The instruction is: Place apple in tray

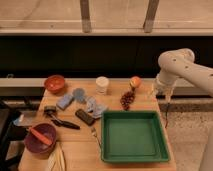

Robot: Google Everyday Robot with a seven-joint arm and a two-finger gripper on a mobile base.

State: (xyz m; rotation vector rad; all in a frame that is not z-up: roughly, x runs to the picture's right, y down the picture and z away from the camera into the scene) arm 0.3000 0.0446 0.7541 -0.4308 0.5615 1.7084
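Apple (135, 81) sitting behind grapes (127, 99), outside tray (132, 137). Gripper (166, 95) hovering right of apple, fingers spread, empty. Needing centred descent over apple, keeping clear of grapes.

The small round apple (135, 81) is red-orange with 1 yellow patch. The large square plastic tray (133, 136) is plain green. The round bowl (55, 83) is orange-red. The white gripper (165, 93) hangs at the tan wooden table's (75, 150) right edge.
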